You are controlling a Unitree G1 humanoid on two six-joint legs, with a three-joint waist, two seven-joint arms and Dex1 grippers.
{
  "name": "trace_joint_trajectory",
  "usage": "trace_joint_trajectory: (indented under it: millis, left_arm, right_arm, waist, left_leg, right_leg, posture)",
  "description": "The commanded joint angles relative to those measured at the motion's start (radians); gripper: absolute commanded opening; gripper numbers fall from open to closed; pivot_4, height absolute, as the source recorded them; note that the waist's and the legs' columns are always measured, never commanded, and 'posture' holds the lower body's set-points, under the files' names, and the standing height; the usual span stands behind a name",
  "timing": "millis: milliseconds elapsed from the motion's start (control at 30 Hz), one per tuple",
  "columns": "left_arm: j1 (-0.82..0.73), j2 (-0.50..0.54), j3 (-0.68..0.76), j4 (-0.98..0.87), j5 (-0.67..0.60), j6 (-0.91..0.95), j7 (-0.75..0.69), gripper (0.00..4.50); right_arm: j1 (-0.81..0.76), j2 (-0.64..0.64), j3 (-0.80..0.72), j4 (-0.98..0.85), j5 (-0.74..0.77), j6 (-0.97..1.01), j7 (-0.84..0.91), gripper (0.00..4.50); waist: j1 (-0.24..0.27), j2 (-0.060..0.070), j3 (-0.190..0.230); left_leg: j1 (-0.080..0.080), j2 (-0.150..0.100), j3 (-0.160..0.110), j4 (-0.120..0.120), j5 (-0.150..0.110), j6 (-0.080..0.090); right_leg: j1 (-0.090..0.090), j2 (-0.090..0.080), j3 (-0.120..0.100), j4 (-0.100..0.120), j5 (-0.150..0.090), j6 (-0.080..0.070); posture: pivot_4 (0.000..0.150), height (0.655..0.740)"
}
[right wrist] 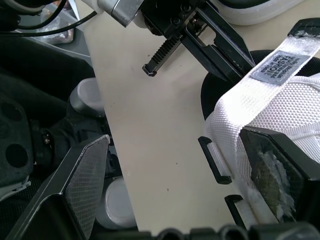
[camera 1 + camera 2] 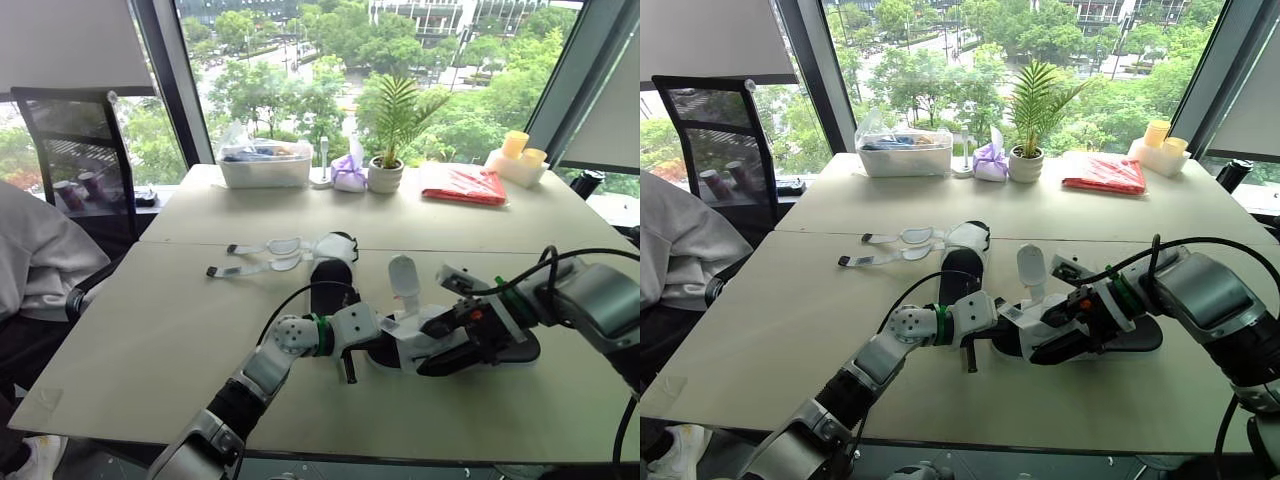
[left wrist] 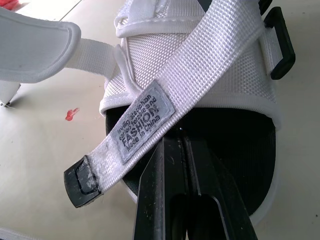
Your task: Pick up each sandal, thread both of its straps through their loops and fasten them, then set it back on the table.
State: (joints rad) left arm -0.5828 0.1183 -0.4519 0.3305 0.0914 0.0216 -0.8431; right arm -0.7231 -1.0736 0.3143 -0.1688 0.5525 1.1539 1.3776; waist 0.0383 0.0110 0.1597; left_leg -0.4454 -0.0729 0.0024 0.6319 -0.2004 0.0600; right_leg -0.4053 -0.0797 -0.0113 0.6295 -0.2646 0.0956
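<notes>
sandal [image 2: 1140, 338] upper and strap [image 3: 210, 65]: white woven webbing, coarse matt weave, stitched edges. label [image 3: 142, 122] on strap: grey cloth, printed, sewn on. strap tip [image 3: 82, 181]: black plastic, scuffed, whitish fuzz around it. 2 loops [image 3: 280, 42]: hard black plastic, slight sheen. sole [image 3: 240, 150]: matt black, smooth white rim. table [image 3: 35, 160]: smooth matt beige. left gripper [image 3: 175, 145] fingers [image 3: 160, 200]: smooth black plastic. right gripper [image 1: 175, 145] fingers [image 1: 82, 185]: fine cross-hatched pads, 1 smeared white.

A potted palm [image 2: 388, 170] stands between a purple pouch [image 2: 349, 172] and what looks like a red packet [image 2: 462, 184].
</notes>
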Motion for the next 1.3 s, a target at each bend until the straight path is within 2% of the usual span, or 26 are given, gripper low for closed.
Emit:
trace_joint_trajectory:
  millis: [33,367,467,567,667,733,1033,1200,1300]
  left_arm:
    - [0.016,0.0,-0.011,0.014,0.013,0.021,0.008,0.0]
    - [0.019,0.0,-0.011,0.016,0.017,0.02,0.024,0.0]
    - [0.023,0.0,-0.01,0.012,0.016,0.024,0.03,0.0]
    - [0.026,0.0,-0.009,0.007,0.016,0.028,0.033,0.0]
    - [0.029,0.001,-0.008,0.003,0.016,0.032,0.035,0.0]
    - [0.031,0.003,-0.008,-0.001,0.016,0.033,0.037,0.0]
    - [0.034,0.017,-0.009,-0.006,0.011,0.03,0.023,0.0]
    - [0.034,0.037,-0.01,-0.008,0.008,0.021,-0.003,0.0]
    - [0.034,0.047,-0.012,-0.01,0.002,0.021,-0.022,0.0]
  right_arm:
    - [-0.052,0.044,-0.006,0.033,0.018,0.045,-0.015,4.48]
    - [-0.123,0.137,0.035,0.149,0.009,0.105,-0.047,4.48]
    - [-0.132,0.168,0.037,0.183,0.001,0.13,-0.084,3.71]
    - [-0.141,0.201,0.017,0.224,-0.008,0.149,-0.137,2.32]
    - [-0.144,0.218,0.0,0.25,-0.017,0.147,-0.177,0.75]
    - [-0.133,0.211,-0.014,0.25,-0.028,0.121,-0.196,0.01]
    - [-0.044,0.172,-0.224,0.175,0.022,0.049,-0.25,0.01]
    - [0.214,0.198,-0.422,-0.074,-0.029,-0.352,-0.286,0.01]
    - [0.389,0.263,-0.508,-0.157,-0.113,-0.734,-0.278,0.01]
  waist:
    - [0.001,0.0,0.0]
    - [0.001,0.0,0.0]
    - [0.0,0.0,0.0]
    - [0.0,0.0,0.0]
    - [0.0,0.0,0.0]
    - [0.0,0.0,0.0]
    - [0.0,0.0,0.0]
    - [0.0,0.0,0.0]
    - [-0.003,-0.001,-0.001]
  left_leg:
    - [0.0,0.0,0.0,0.0,0.0,0.0]
    - [-0.001,0.0,0.0,0.0,0.0,0.0]
    - [-0.001,0.0,0.0,0.0,0.0,0.0]
    - [-0.001,0.0,0.0,0.0,0.0,0.0]
    - [-0.001,0.0,0.0,0.0,0.0,0.0]
    - [-0.001,0.0,0.0,0.0,0.0,0.0]
    - [-0.001,0.0,0.0,-0.001,0.0,0.0]
    - [0.0,0.0,0.0,-0.002,0.0,0.0]
    - [0.0,0.0,0.0,-0.002,0.0,0.0]
  right_leg:
    - [0.0,0.0,0.0,0.0,0.0,0.0]
    - [-0.001,0.0,0.0,0.0,0.0,0.001]
    - [-0.001,0.0,0.0,0.0,0.0,0.0]
    - [-0.001,0.0,0.0,0.0,0.0,0.0]
    - [-0.001,0.0,0.0,0.0,0.001,0.001]
    - [-0.001,0.0,0.0,0.0,0.001,0.001]
    - [-0.001,0.0,0.0,0.0,0.001,0.001]
    - [-0.001,0.0,0.0,0.0,0.001,0.002]
    - [0.0,0.0,0.0,0.0,0.001,0.002]
  posture:
    - [0.15,0.7388]
    - [0.15,0.7388]
    - [0.15,0.7388]
    - [0.15,0.7388]
    - [0.15,0.7388]
    - [0.15,0.7388]
    - [0.15,0.7388]
    - [0.15,0.7388]
    - [0.15,0.7388]
